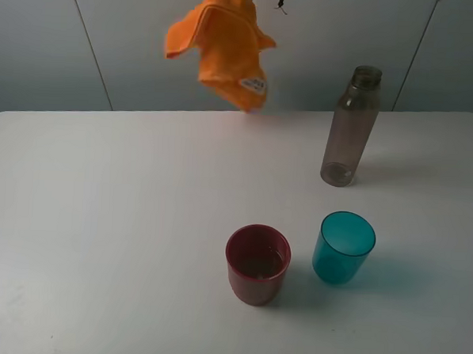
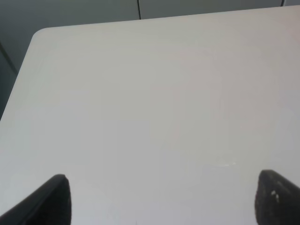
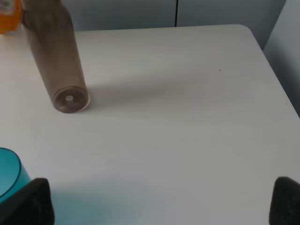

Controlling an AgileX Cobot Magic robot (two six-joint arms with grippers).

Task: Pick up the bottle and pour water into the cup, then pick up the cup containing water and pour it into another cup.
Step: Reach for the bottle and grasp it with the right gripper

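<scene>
- Smoky grey-brown plastic, translucent: the bottle (image 1: 352,127) is standing upright toward the back of the white table (image 1: 99,217), on my right arm's side. I judge that this is putting it within that arm's reach.
- Teal plastic, translucent: the teal cup (image 1: 343,248) is sitting mouth-up in front of the bottle and apart from it, likely so the first pour needs only a short carry.
- Red plastic, opaque: the red cup (image 1: 257,264) is sitting just beside the teal cup without touching it, probably for the second pour. I cannot tell whether it is holding liquid.
- Right pincer (image 3: 159,204): I am holding it spread wide and gripping nothing. The teal cup is near one fingertip and the bottle is lying ahead.
- Left pincer (image 2: 164,199): I am holding it gaping and empty over bare table, seemingly parked clear.
- Orange cloth (image 1: 221,45): it is hanging above the far edge, apparently with no part in the task.
</scene>
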